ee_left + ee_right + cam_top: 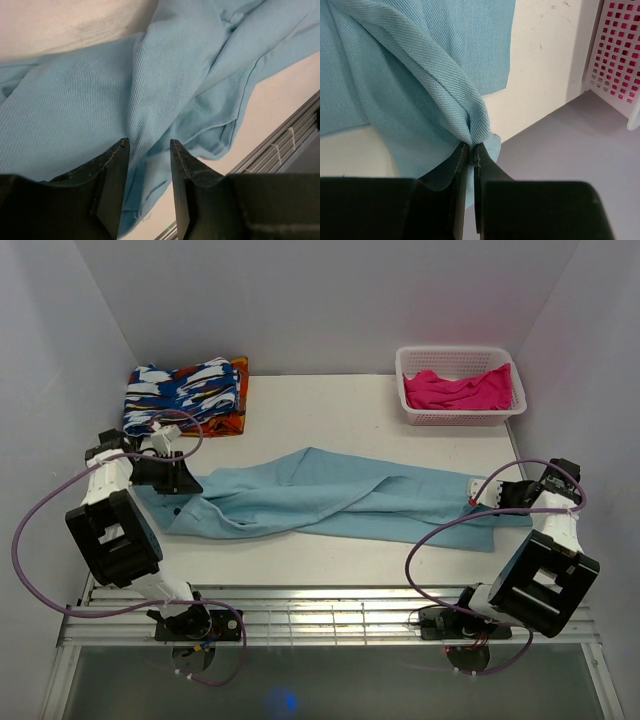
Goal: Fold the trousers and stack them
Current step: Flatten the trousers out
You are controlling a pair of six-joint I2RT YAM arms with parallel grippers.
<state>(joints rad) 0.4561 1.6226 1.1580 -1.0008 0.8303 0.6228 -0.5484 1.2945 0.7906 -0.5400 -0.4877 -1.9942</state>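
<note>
The light-blue trousers point(340, 500) lie stretched crosswise over the middle of the table, creased and partly folded over themselves. My left gripper point(185, 478) hovers at their left end. In the left wrist view its jaws point(148, 142) stand apart over the trousers point(100, 90), with nothing pinched between them. My right gripper point(478, 495) is at the right end. In the right wrist view it point(471, 146) is shut on a bunched fold of the trousers point(395, 65), which rises in a ridge from the fingertips.
A folded blue-white-orange patterned cloth point(185, 395) lies at the back left. A white basket point(460, 417) at the back right holds a pink garment point(460, 390); its wall point(615, 45) is close to my right gripper. A metal rail point(330, 615) runs along the near edge.
</note>
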